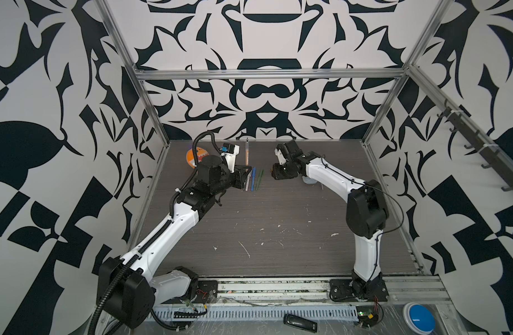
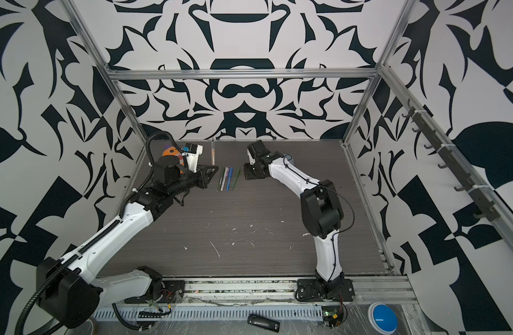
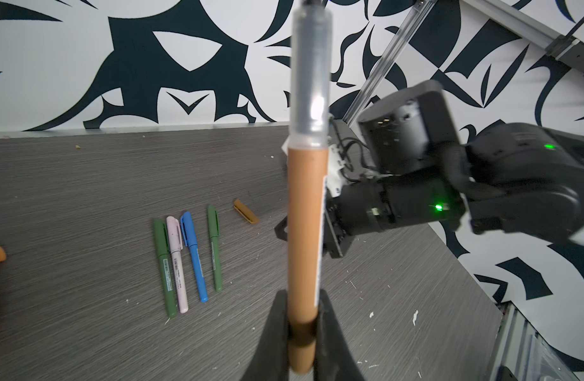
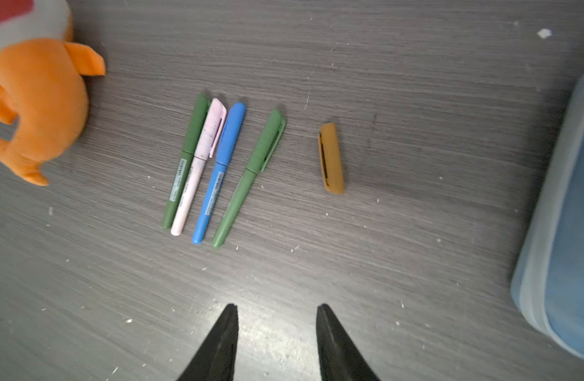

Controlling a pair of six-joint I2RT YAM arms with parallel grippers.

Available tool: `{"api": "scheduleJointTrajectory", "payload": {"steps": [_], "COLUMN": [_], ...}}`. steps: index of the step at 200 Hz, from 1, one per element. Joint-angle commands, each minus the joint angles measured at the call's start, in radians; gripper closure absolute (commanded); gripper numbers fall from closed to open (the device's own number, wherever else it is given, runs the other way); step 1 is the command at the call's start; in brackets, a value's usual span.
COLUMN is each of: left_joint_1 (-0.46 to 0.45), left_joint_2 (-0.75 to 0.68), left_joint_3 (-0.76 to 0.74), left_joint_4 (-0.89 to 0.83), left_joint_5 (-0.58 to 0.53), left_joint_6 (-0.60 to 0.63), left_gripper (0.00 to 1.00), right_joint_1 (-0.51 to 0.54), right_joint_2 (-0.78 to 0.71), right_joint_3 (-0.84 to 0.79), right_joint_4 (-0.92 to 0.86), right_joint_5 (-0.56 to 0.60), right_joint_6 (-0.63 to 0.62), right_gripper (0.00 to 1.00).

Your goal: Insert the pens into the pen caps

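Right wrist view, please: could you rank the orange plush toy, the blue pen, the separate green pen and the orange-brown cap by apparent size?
1. orange plush toy, largest, though partly cut off by the frame.
2. blue pen and separate green pen: near-equal length, so left unranked.
3. orange-brown cap, clearly smallest.

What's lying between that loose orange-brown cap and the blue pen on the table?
Between the orange-brown cap and the blue pen lies one capped green pen, clearest in the right wrist view.
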Motion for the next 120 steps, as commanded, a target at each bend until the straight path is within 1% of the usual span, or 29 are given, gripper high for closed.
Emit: {"api": "scheduleJointTrajectory", "payload": {"steps": [1, 51, 62, 86, 120], "left_joint_1": [-0.002, -0.002, -0.002, -0.002, -0.002], "left_joint_2": [0.005, 0.019, 0.025, 0.025, 0.025], "left_joint_3": [-0.008, -0.001, 0.001, 0.002, -0.004], "left_joint_4": [0.007, 0.01, 0.01, 0.017, 0.033], "left_joint_5": [0.023, 0.065, 0.08, 0.093, 0.119], "left_joint_6": [-0.001, -0.004, -0.005, -0.004, -0.003], "left_gripper": [1.0, 1.0, 1.0, 1.0, 1.0], "right_joint_1": [-0.003, -0.009, -0.009, -0.017, -0.043], "right_joint_2": [0.043, 0.274, 0.312, 0.37, 0.448], "right_joint_3": [0.113, 0.395, 0.431, 0.489, 0.573], "right_joint_4": [-0.047, -0.179, -0.192, -0.199, -0.214], "right_joint_5": [0.062, 0.117, 0.141, 0.152, 0.098], "right_joint_6": [-0.089, -0.176, -0.182, -0.186, -0.178], "right_gripper": [0.57, 0.57, 0.57, 0.58, 0.6]}}
